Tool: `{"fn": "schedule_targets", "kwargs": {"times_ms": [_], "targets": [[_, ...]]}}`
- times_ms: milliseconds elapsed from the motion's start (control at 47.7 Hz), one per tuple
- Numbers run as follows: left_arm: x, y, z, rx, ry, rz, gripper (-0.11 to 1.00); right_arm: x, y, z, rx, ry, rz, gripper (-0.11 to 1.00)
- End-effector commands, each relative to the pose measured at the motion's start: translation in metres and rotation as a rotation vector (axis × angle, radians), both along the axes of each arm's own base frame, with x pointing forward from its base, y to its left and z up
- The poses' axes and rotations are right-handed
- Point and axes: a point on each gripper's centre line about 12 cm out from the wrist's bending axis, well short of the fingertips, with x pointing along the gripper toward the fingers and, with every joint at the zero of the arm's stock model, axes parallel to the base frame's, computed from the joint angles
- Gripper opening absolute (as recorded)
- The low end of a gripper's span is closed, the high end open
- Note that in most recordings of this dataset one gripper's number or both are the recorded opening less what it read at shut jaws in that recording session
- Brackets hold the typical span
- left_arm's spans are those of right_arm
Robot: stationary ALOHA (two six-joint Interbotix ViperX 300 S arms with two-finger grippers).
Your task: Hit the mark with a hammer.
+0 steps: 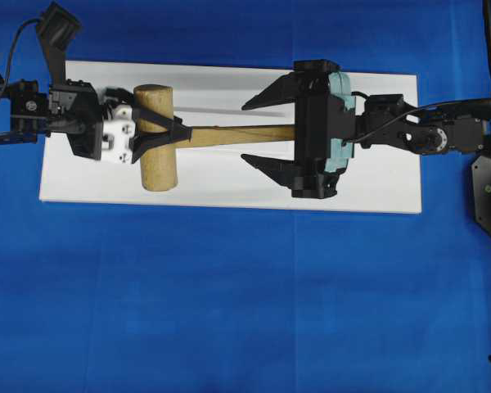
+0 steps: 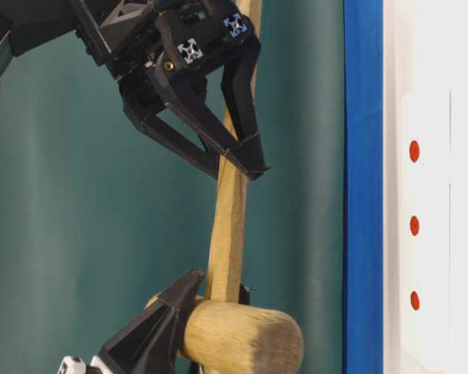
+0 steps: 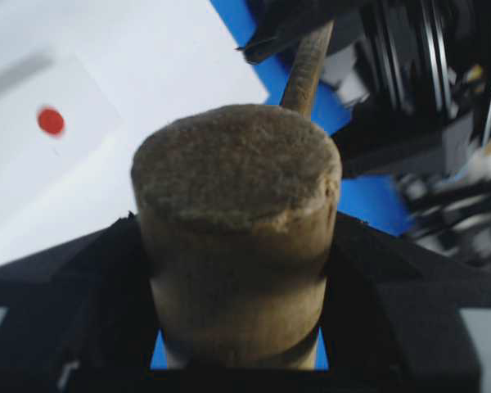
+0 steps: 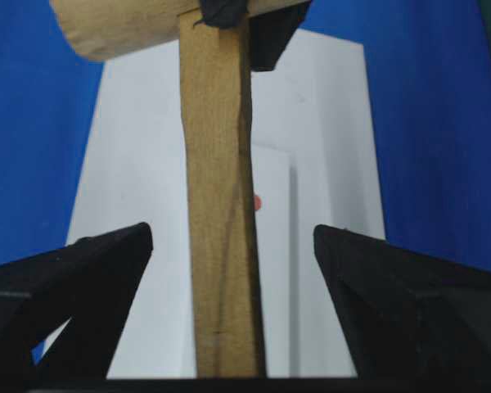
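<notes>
Overhead, hammer (image 1: pixel 157 137): lies across the white board (image 1: pixel 229 176), head near the board's left edge, handle running right along the middle.
Overhead, left gripper (image 1: pixel 165 135): fingers clamped on the cylindrical head from the left edge side, one on each flank where the handle joins.
Overhead, right gripper (image 1: pixel 258 131): jaws spread wide, one finger on each side of the handle's far end, neither touching the wood. The mark cannot be made out here.

Table-level, hammer: held up clear of the board, head low in the frame, handle slanting upward.
Table-level, left gripper (image 2: pixel 168 327): black finger pressed on the head just under the handle joint.
Table-level, right gripper (image 2: pixel 234 160): fingers parted, straddling the upper handle.
Table-level, mark (image 2: pixel 414 226): middle red dot of three on the raised white strip (image 2: pixel 425 156), well apart from the hammer head.

Left wrist, hammer: head end-on, filling the centre, seated between the two black fingers (image 3: pixel 90 303).
Left wrist, dots: red dots on the strip toward the upper left; which one is the mark I cannot tell.

Right wrist, hammer: handle runs straight up the middle.
Right wrist, fingers (image 4: pixel 74 278): far apart, clear gaps on both sides of the handle.
Right wrist, dot: one red dot peeks from behind the handle's right edge; which one is unclear.
</notes>
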Motion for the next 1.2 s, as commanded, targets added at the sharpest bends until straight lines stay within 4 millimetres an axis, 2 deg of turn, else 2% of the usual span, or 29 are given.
{"fn": "schedule_targets", "kwargs": {"times_ms": [0, 336, 440, 503, 692, 755, 1174], "targets": [[0.0035, -0.0017, 0.0205, -0.059, -0.072, 0.011, 0.45, 0.0017, -0.0005, 0.0111, -0.011, -0.033, -0.003, 0.92], [0.0034, -0.0068, 0.0236, -0.116, -0.092, 0.01, 0.45, 0.0021, -0.0005, 0.0099, -0.015, -0.029, -0.001, 0.91], [0.0035, -0.0078, 0.0237, -0.116, -0.093, 0.007, 0.45, 0.0024, -0.0006, 0.0106, -0.02, -0.031, -0.001, 0.86], [0.0035, -0.0078, 0.0236, -0.116, -0.091, 0.007, 0.45, 0.0024, -0.0006, 0.0106, -0.024, -0.031, 0.001, 0.75], [0.0031, -0.008, 0.0226, -0.086, -0.084, -0.002, 0.45, 0.0027, 0.0004, 0.0109, -0.025, -0.029, 0.007, 0.19], [0.0025, -0.0085, 0.023, -0.064, -0.084, -0.01, 0.45, 0.0023, -0.0002, 0.0103, -0.025, -0.027, 0.006, 0.09], [0.0029, -0.0059, 0.0244, -0.053, -0.088, -0.004, 0.45, 0.0023, 0.0, 0.0102, -0.026, -0.026, 0.007, 0.09]]}}
